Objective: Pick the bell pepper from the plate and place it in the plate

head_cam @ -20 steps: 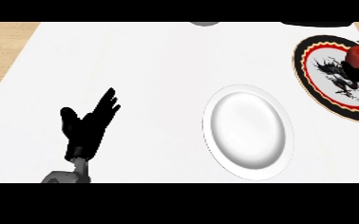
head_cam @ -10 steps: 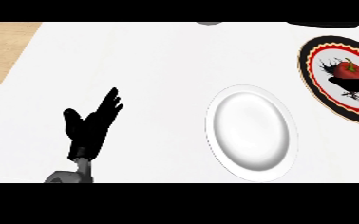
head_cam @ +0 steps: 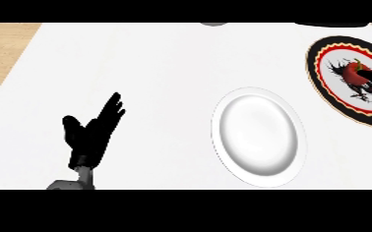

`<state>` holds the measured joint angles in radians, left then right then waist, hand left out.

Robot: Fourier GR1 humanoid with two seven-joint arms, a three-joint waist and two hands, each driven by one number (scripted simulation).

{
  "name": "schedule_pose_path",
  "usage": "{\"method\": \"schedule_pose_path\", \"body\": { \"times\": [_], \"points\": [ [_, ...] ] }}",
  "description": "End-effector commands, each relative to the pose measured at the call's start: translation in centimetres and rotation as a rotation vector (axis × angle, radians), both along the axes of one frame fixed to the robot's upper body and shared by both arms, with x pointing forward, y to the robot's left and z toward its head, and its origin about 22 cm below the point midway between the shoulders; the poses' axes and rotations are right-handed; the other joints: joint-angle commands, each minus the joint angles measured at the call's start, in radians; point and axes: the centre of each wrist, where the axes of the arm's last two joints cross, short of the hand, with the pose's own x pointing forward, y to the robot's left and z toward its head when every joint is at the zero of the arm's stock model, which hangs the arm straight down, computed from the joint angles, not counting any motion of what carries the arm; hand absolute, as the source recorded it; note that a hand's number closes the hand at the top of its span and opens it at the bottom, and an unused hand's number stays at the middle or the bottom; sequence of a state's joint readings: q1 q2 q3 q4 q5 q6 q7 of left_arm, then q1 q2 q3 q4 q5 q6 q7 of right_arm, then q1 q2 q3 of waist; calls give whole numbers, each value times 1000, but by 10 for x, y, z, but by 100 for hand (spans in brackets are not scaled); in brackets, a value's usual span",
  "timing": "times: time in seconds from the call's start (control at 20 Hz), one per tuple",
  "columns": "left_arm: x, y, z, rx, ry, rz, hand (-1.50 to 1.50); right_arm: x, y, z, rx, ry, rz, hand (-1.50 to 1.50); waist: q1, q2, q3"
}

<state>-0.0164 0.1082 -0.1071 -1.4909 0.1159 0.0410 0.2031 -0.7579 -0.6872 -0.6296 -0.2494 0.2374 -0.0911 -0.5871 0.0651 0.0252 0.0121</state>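
1. Two plates lie on the white bench (head_cam: 145,69): a plain white plate (head_cam: 258,137) right of the middle, and a dark-rimmed plate (head_cam: 314,73) further back at the right edge, cut off by the view's border.
2. The dark-rimmed plate has a black band with an orange zigzag line round a white centre, and a black splash-like pattern on that centre.
3. The pepper (head_cam: 356,73) is red with a thin green stem pointing away from the robot. It lies on the white centre of the dark-rimmed plate, over the black pattern.
4. The white plate carries nothing. It sits apart from the dark-rimmed plate, with a stretch of bare bench between their rims.
5. The left hand (head_cam: 91,135) shows at the lower left, on a grey forearm that comes in from the bottom edge. Its fingers are straight and point up and to the right, the thumb is spread out to the left, and it holds nothing.
6. The left hand is well apart from both plates and from the pepper.
7. The right hand's black fingertips show at the right edge, at the pepper.
8. A wooden strip (head_cam: 15,44) borders the bench at the upper left.
9. At the bench's far edge a small grey object (head_cam: 213,23) and a wider dark object (head_cam: 330,23) are cut off; what they are cannot be told.
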Motion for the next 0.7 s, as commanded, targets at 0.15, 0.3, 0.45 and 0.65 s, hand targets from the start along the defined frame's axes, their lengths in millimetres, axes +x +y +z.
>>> {"method": "schedule_pose_path", "body": {
  "times": [0.15,0.3,0.45,0.65],
  "points": [
    [-9,7,-12,-2,77,17,0,-45,-43,-8,169,-41,90,-150,-27,-4,-5],
    [-13,7,-11,9,80,18,0,-67,-62,-5,169,-14,161,-150,-24,-5,-4],
    [-12,10,-19,29,73,36,0,-80,-65,-17,173,0,248,-150,-29,-4,-5],
    [-15,14,-12,17,92,19,0,-109,-93,-1,146,59,297,-150,-37,-12,-6]
  ]
}}
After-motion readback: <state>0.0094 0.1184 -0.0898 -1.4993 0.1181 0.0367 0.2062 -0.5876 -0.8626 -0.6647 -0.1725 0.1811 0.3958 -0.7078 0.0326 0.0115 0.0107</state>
